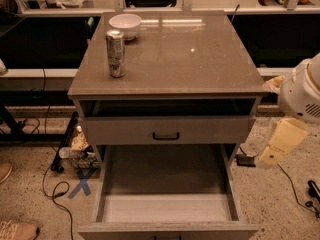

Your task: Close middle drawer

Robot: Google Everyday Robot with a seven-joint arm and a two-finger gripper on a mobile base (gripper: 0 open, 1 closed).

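You have the silver can [116,53] before the white bowl [125,24], left rear on the grey wood cabinet [200,59]. Its middle drawer [167,209] juts forward. The gripper [280,144] hangs to the cabinet's right.

Dim, warm; tbl [210,64] glare; claw at right

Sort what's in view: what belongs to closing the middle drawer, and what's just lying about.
Job: middle drawer, pulled out; gripper, right of the cabinet, not touching the drawer.
Lying about: can and white bowl on the cabinet; cables on the floor.
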